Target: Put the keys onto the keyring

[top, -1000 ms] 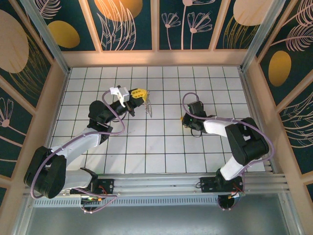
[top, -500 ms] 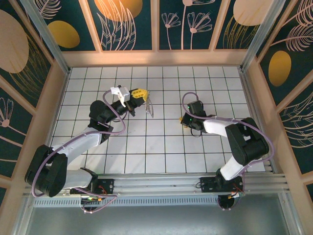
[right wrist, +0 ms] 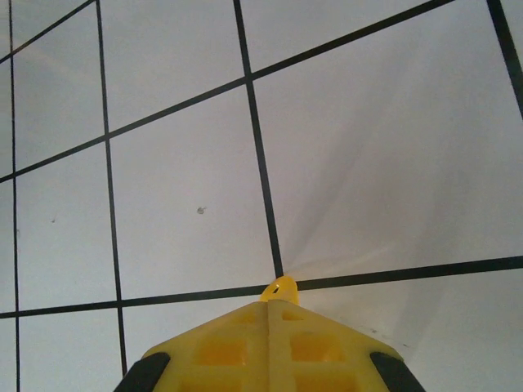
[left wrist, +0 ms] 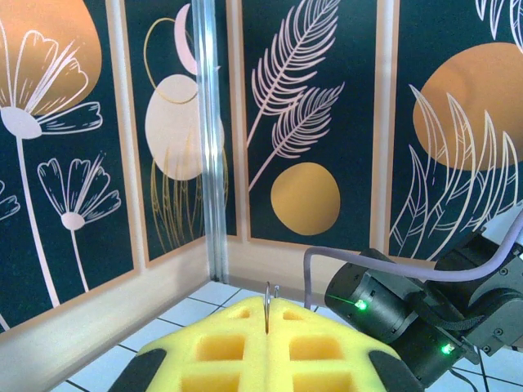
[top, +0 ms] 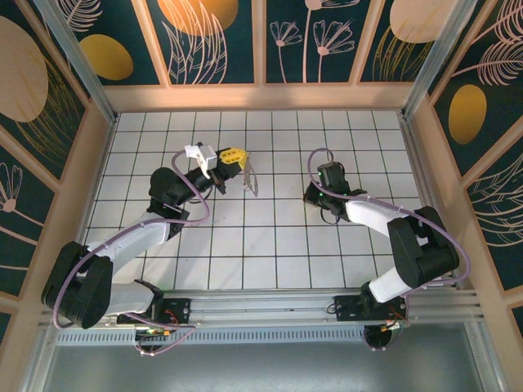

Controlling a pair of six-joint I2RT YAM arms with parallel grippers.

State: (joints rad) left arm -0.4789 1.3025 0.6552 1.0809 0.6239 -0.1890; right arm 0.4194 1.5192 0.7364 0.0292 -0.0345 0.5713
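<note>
Keyring (top: 252,181) clamped in left jaws; key (right wrist: 280,290) clamped in right jaws, at 3 o'clock, apart. Threading not yet done.

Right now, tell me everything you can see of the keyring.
The keyring is a thin grey-tan oval loop, wire-like and metal by its look. One end is pinched between the shut yellow pads of the left gripper, a doubled wire poking above them. The rest hangs toward the white tiles; whether it touches them is unclear.
</note>
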